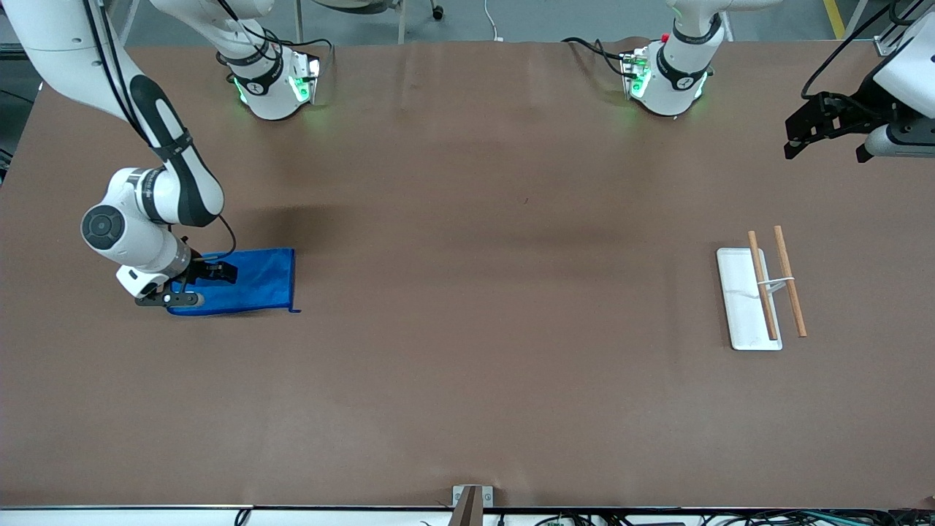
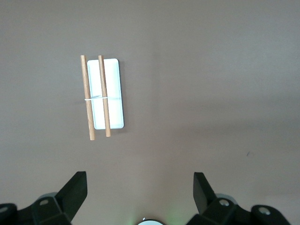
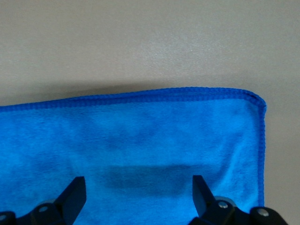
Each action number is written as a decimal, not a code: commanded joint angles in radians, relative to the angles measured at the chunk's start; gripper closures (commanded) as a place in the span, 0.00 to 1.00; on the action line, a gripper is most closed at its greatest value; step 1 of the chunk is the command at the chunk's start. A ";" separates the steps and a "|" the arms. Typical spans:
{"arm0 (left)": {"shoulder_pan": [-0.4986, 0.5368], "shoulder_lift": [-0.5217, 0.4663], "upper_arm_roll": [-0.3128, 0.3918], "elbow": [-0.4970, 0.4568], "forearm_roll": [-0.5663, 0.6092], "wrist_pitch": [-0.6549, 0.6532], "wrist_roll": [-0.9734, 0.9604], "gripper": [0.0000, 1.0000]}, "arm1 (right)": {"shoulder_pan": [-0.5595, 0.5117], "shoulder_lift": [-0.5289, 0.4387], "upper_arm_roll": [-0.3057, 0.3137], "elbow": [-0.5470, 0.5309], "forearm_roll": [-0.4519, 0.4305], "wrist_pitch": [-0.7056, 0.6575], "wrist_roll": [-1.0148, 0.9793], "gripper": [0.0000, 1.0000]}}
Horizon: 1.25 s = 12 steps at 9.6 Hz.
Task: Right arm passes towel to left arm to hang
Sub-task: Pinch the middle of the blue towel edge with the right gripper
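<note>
Closest to the camera among the stuff on the brown table (image 1: 467,380) is that little towel rack (image 1: 760,292) toward the left arm's end: a white flat base (image 1: 739,307) with two wooden rods (image 1: 790,281) lying across the top, tied together by a thin white crosspiece. One rod sits over the base, the other just off its edge. Same rack shows up in the left wrist view (image 2: 104,93), seen straight down.

Over at the right arm's end, the towel (image 1: 252,288) is lying flat on the table, bright blue, with a tiny loop tag poking out at the corner nearest the camera. It's a bit farther from the camera than the rack. In the right wrist view the towel (image 3: 140,154) fills most of the frame, hemmed edge and one corner visible.

Right arm (image 1: 146,204) is bent down low, and the right gripper (image 1: 197,281) is right over the towel's outer end, jaws spread wide with nothing between them, fingers (image 3: 75,194) just above the cloth.

Left arm (image 1: 902,80) waits up high, near the table edge at its own end. Left gripper (image 1: 811,131) hangs in the air, jaws fully apart, holding nothing.
</note>
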 commanded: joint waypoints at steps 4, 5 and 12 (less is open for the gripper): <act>0.001 0.020 -0.004 -0.006 0.003 -0.015 0.001 0.00 | 0.008 0.021 0.010 -0.015 0.002 0.064 0.024 0.10; 0.002 0.020 -0.004 -0.007 0.003 -0.015 0.004 0.00 | 0.005 0.027 0.010 -0.015 0.002 0.068 0.019 0.10; 0.005 0.017 0.001 -0.014 -0.001 -0.016 0.011 0.00 | 0.008 0.012 0.014 0.044 0.005 -0.077 0.027 1.00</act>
